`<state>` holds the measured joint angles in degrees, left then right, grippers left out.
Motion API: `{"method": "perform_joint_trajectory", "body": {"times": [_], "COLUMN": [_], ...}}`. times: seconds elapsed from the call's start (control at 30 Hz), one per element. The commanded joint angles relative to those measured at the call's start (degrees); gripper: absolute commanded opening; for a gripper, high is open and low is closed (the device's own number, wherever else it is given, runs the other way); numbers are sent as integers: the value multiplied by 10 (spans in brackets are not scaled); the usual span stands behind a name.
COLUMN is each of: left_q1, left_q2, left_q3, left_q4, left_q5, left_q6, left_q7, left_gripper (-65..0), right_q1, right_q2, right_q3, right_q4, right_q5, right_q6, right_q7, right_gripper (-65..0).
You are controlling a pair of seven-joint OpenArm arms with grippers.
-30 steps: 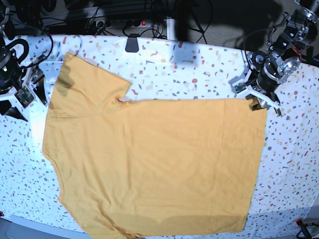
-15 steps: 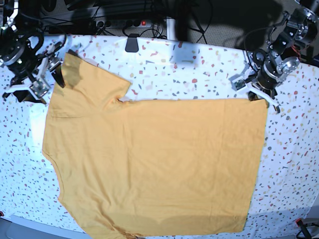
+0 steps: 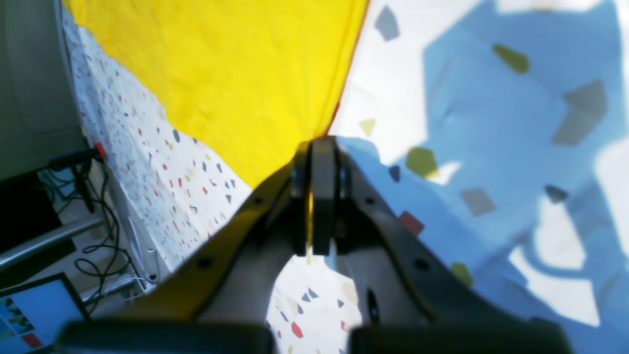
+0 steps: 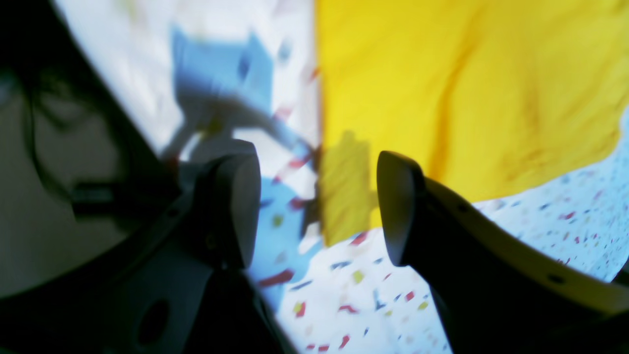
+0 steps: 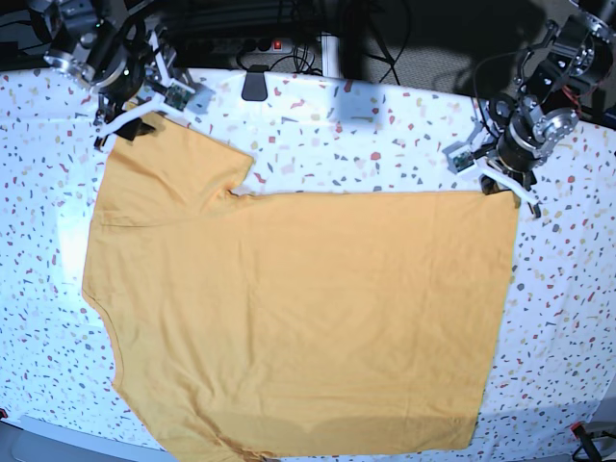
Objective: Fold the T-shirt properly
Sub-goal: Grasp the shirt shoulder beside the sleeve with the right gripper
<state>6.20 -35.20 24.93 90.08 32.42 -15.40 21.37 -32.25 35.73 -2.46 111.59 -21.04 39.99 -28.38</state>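
The T-shirt (image 5: 289,318) lies spread flat over most of the speckled desk (image 5: 385,135), one sleeve reaching toward the far corner on the base view's left and its hem along the right side. At the hem's far corner, the left gripper (image 3: 314,196) has its fingers (image 3: 322,187) pressed together, clamped on the T-shirt's edge. Over the sleeve's tip, the right gripper (image 4: 317,211) holds its fingers (image 4: 393,211) wide apart, straddling the cloth corner, with nothing gripped. Cables (image 5: 289,29) run behind the desk.
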Motion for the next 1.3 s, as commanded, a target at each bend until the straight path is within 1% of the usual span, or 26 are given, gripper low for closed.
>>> {"method": "perform_joint_trajectory", "body": {"times": [0.0, 0.07, 0.13, 0.33, 0.43, 0.63, 0.73, 0.77, 0.87, 0.97, 1.03, 1.2, 1.27], "left_q1": [-7, -6, -7, -7, -7, -7, -6, -6, -7, -7, -7, -7, -7], "left_q2": [-7, -7, -7, -7, -7, -7, -7, -7, -7, -7, -7, -7, -7], "left_q3": [-3, -3, -3, -3, -3, -3, -3, -3, -3, -3, -3, -3, -3], "left_q4": [7, 7, 7, 7, 7, 7, 7, 7, 7, 7, 7, 7, 7], "left_q5": [6, 6, 6, 6, 6, 6, 6, 6, 6, 6, 5, 5, 6], "left_q6": [7, 7, 7, 7, 8, 8, 8, 8, 8, 8, 8, 8, 8], "left_q7": [0, 0, 0, 0, 0, 0, 0, 0, 0, 0, 0, 0, 0], "left_gripper": [-650, -650, -650, -650, -650, -650, -650, -650, -650, -650, -650, -650, -650], "right_q1": [2, 2, 7, 42, 62, 68, 68, 66, 66, 64, 63, 63, 63], "right_q2": [8, 8, 8, 9, 15, 28, 30, 30, 30, 30, 30, 30, 30], "right_q3": [1, 1, 1, 1, 1, 1, 1, 1, 1, 1, 1, 1, 1], "right_q4": [-1, -18, -35, -103, -129, -132, -130, -126, -106, -71, -41, 29, 45], "right_q5": [-16, -47, -65, -65, -65, -63, -27, -18, 9, 46, 72, 165, 184], "right_q6": [-7, -29, -34, -37, -41, -54, -52, -46, -18, -1, 0, 0, 0], "right_q7": [13, 36, 51, 57, 57, 57, 59, 59, 59, 59, 57, -2, -7], "right_gripper": [-277, -277, -277, -277, -278, -278, -278, -278, -278, -278, -278, -278, -278]}}
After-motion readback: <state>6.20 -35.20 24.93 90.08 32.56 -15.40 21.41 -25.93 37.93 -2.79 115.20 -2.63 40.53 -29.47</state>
